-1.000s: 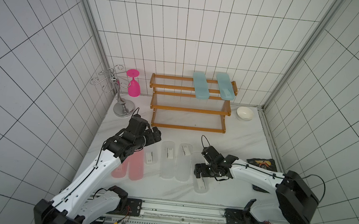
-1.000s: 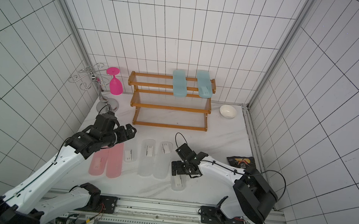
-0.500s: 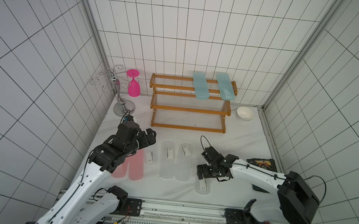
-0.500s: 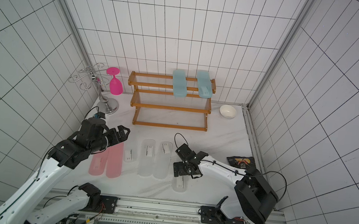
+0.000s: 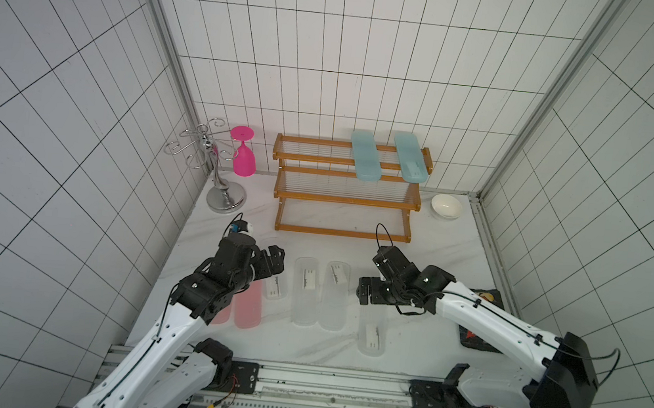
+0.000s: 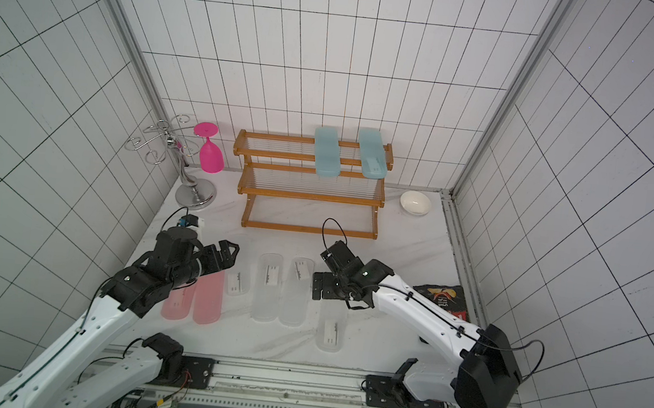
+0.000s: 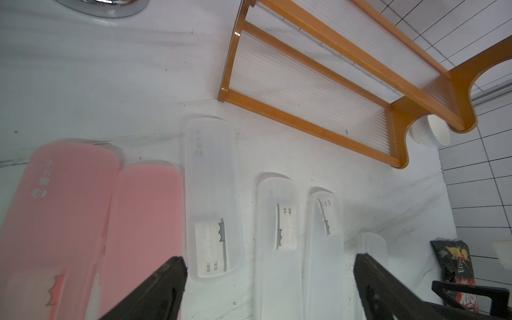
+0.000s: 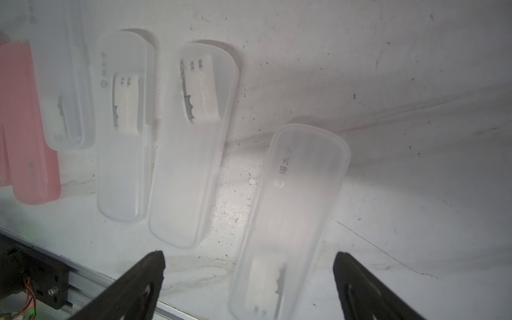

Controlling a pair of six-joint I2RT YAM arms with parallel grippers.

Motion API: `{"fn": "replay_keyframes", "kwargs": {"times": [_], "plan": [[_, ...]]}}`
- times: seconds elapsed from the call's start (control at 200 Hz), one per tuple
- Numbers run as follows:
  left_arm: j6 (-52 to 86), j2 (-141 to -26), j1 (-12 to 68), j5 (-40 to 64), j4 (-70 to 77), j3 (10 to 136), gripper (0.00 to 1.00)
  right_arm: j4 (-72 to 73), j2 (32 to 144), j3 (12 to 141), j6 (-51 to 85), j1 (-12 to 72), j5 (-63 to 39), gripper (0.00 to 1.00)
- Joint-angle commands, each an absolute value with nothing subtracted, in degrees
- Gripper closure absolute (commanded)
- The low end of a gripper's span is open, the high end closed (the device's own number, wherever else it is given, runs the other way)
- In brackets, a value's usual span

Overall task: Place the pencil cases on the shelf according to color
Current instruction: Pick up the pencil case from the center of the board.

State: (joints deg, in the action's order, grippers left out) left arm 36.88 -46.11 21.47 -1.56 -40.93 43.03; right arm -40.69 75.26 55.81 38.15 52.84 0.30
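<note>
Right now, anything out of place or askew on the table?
One clear case lies alone, apart from the other clear cases, nearer the front rail. Both blue cases overhang the shelf's top tier.

pink cases (image 5: 249, 308) half hidden, packet (image 5: 482, 296) partly covered

"猫太子" printed on clear-frosted pencil case (image 8: 288, 221); white label (image 8: 203, 91) script unreadable.

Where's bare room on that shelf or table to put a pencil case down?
Free: the shelf's top tier left of the two light blue cases, its whole middle tier, and the table strip between shelf and case row. Crowded: pink cases and clear cases packed side by side, front left.
</note>
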Motion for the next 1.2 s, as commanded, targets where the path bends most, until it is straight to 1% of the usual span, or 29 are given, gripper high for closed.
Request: {"fn": "replay_keyframes", "kwargs": {"times": [0.0,0.065,0.175,0.36,0.475,0.575,0.65,0.83,0.98,1.1,1.194], "plan": [[36.56,-46.36,21.18,-0.57,-36.74,41.85,0.02,-42.36,76.48,54.05,41.42,52.55,-0.16,0.01],[36.50,-46.08,21.05,-0.94,-36.85,41.92,0.02,-41.60,77.11,53.69,41.65,52.48,-0.60,0.01],[35.62,-44.05,20.96,2.16,-35.70,42.18,0.02,-39.11,79.00,52.73,40.70,52.53,-0.47,0.01],[38.09,-43.82,21.01,0.79,-33.91,42.46,0.02,-40.43,83.93,52.82,41.02,52.48,1.68,0.01],[40.52,-44.98,21.08,0.46,-35.43,43.32,0.02,-44.40,85.16,53.02,42.04,51.72,4.91,0.01],[42.91,-45.45,21.33,0.89,-35.95,43.20,0.02,-42.40,83.94,50.16,42.26,48.73,1.40,0.01],[42.56,-46.28,22.11,1.41,-35.89,43.24,0.02,-35.72,82.39,47.29,40.95,47.32,-2.13,0.01],[43.57,-48.21,23.19,-0.92,-38.87,44.15,0.02,-35.27,85.19,49.30,36.57,46.67,-2.19,0.01],[47.79,-46.60,24.84,-2.53,-42.13,44.59,0.02,-31.74,84.96,48.62,35.90,46.67,-3.16,0.01],[49.17,-44.34,27.19,-4.44,-38.15,43.52,0.02,-33.04,88.12,51.38,33.74,46.53,-3.34,0.01],[48.72,-45.47,27.29,-4.98,-39.53,45.83,0.02,-34.74,91.00,53.29,33.06,46.32,-3.17,0.01]]}}
